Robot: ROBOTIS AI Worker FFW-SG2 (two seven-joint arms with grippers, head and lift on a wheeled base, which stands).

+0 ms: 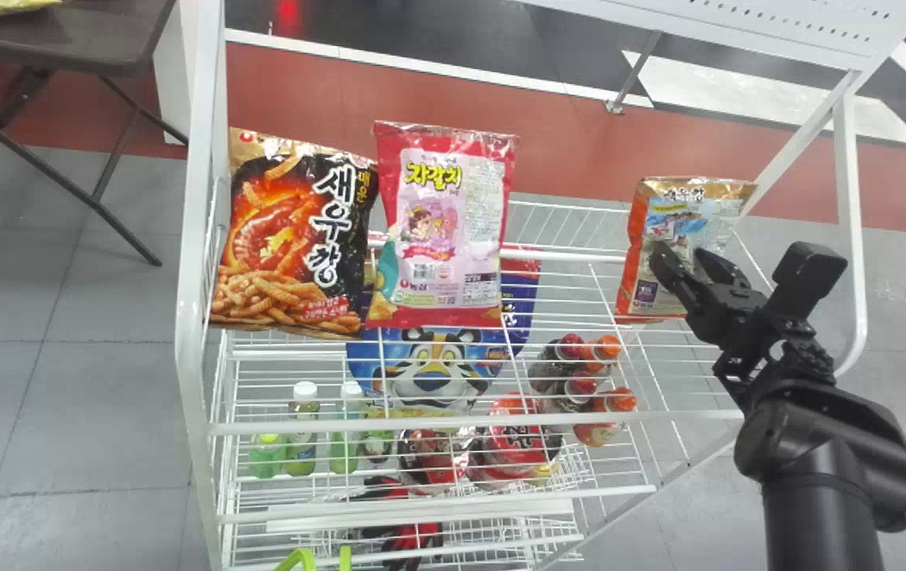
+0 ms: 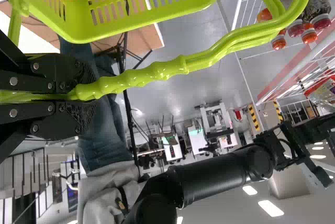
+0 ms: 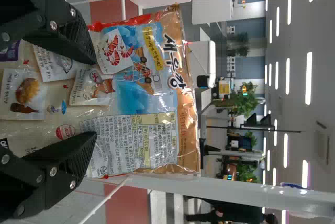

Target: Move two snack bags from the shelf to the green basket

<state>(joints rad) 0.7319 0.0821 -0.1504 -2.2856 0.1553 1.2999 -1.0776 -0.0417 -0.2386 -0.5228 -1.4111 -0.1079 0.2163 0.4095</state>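
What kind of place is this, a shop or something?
It looks more like a robotics lab or workshop set up as a pretend shop: a white wire shelf holds snack bags and drink bottles, but behind are desks with equipment and black-and-yellow striped posts.

At the head view's upper left stands a dark worktop with crossed folding legs, on the grey tiled floor. Below the level of the upper packets are white-capped bottles, with bottles topped in red and orange to their right, a round red tub between the two groups, and red-and-black gloves lower down. Farther off in the right wrist view, leafy plants and long ceiling lights appear.
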